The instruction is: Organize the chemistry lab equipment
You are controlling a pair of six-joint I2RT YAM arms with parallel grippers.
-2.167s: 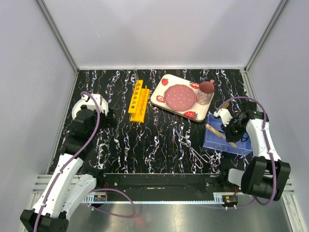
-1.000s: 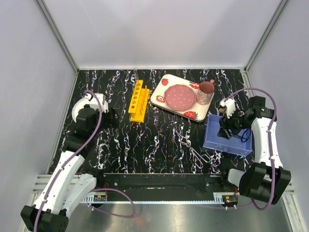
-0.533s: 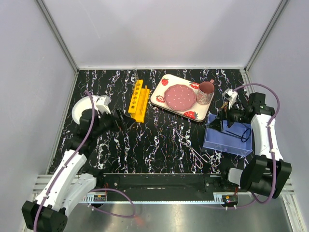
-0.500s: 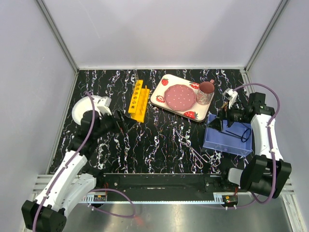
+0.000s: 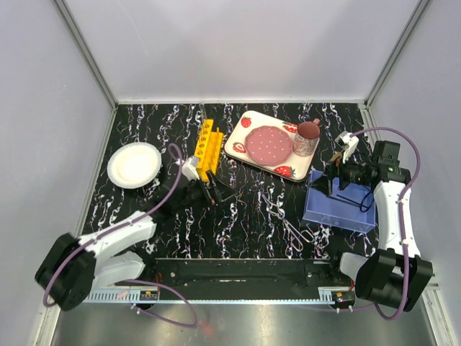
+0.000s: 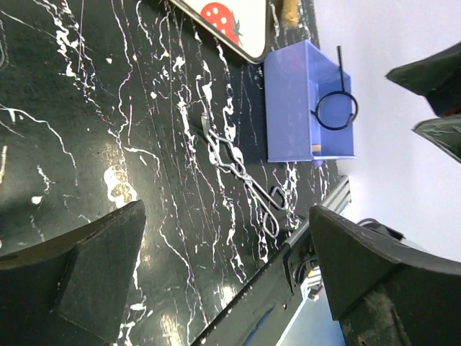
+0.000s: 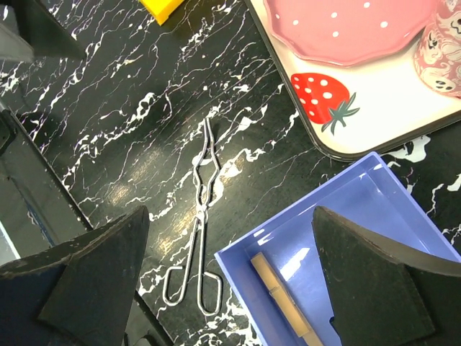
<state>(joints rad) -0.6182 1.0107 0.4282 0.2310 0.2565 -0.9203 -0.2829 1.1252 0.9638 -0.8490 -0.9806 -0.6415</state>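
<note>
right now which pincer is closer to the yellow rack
Left. The left pincer sits open just near-side of the yellow rack; the right pincer is well off to its right, over the blue bin, past the strawberry tray.

Right gripper (image 7: 229, 238): jaws spread wide, nothing between them. Silvery forceps (image 7: 199, 209) lie flat on the black marbled tabletop (image 7: 108, 108), just beside the blue bin (image 7: 360, 216). Tan wooden clamp (image 7: 282, 299) lies inside the bin. Strawberry-print tray (image 7: 389, 115) with pink dotted plate (image 7: 346, 25) top right. Yellow rack (image 7: 162, 6) corner at top edge.
</note>
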